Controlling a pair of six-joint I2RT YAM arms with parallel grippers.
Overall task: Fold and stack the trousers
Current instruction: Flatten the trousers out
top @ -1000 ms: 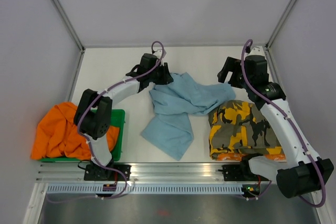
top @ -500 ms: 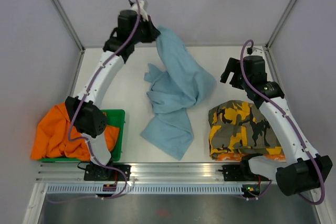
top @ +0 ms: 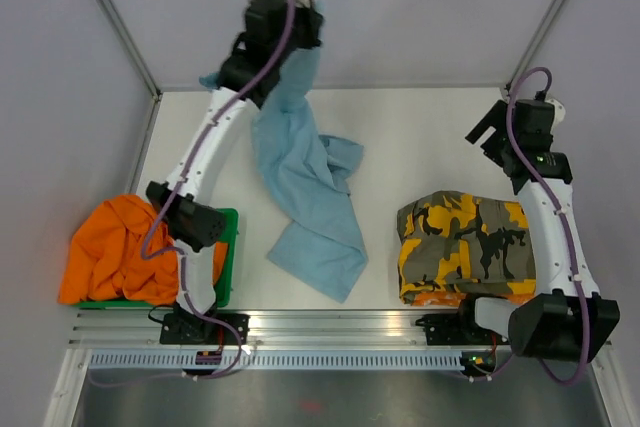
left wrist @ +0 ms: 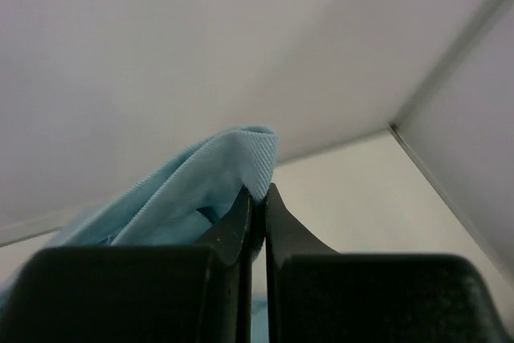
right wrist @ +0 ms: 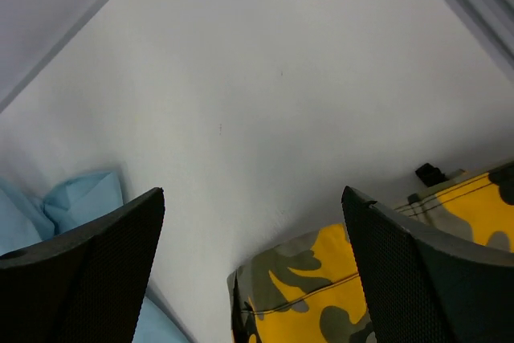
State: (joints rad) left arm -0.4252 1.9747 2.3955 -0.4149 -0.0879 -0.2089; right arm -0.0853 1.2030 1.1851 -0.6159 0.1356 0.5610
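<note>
While the left gripper (left wrist: 257, 195) is pressing its two fingers (left wrist: 233, 230) tight together, a fold of the light-blue trousers (left wrist: 201, 190) is sitting pinched between the tips; no gap is showing in the wrist view. Seen from above, that gripper (top: 300, 19) is holding the cloth high in front of the back wall (top: 400, 7). The trousers (top: 305, 182) are hanging from it in a long, twisted drape. The lower end is lying spread on the table (top: 420, 137), between the green tray (top: 228, 237) and the camouflage trousers (top: 465, 242), touching neither. The left arm is reaching up and far back from its base.

The right gripper (right wrist: 253, 194) is standing wide open with nothing between its fingers; bare table and an edge of the camouflage trousers are showing in the gap. From above it (top: 490, 130) is hovering near the right wall (top: 600, 47), beyond the camouflage trousers and apart from them. Those are lying folded in a squarish pile on the right of the table, an orange edge showing under the near side. The orange trousers (top: 110, 247) are lying bunched at the left, draping over the green tray.
</note>
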